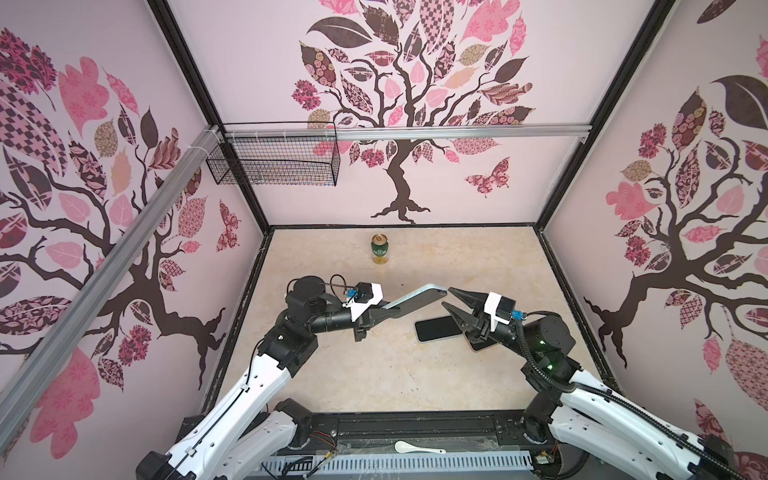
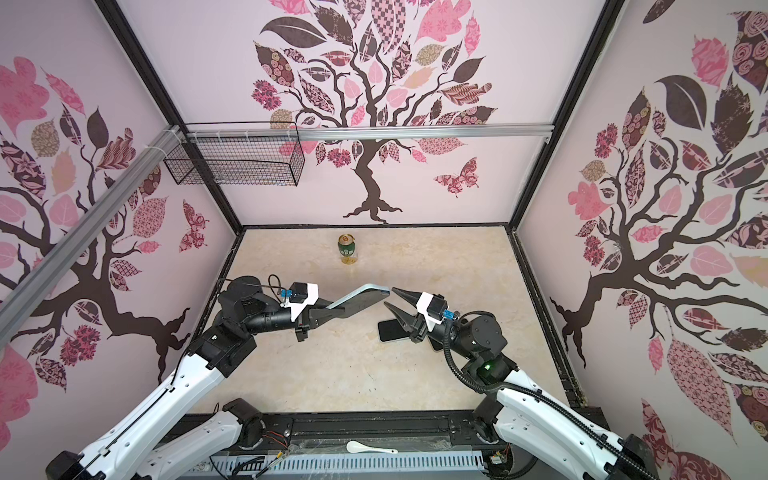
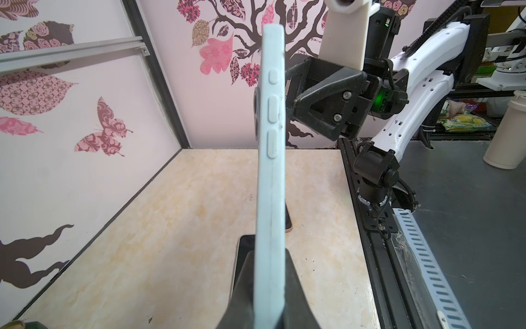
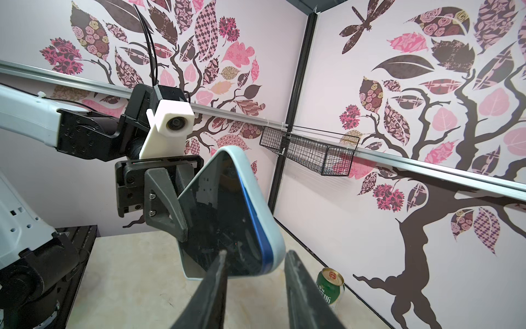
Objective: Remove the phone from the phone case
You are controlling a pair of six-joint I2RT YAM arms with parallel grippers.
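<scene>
The phone [image 4: 219, 216] is not yet out of the phone case [image 3: 270, 185]. The pair is held tilted, clear of the worktop [image 1: 374, 374], with its lower end clamped face and back between the narrow jaws of the left tool [image 1: 380, 313]. The right tool [image 4: 255, 253] is set part-open, with its jaws straddling the free upper corner. No grip is shown there, and contact cannot be told.

The step in hand is judged to be the peeling of the case's lip off that corner. For this to be done well, the pale rim alone should be caught and pried away from the glass, so that the whole handset is not pinched. The left clamp should be held steady against that pull. A bare handset [image 1: 438, 328] lies on the worktop just below, so a drop onto it should be guarded against.
</scene>
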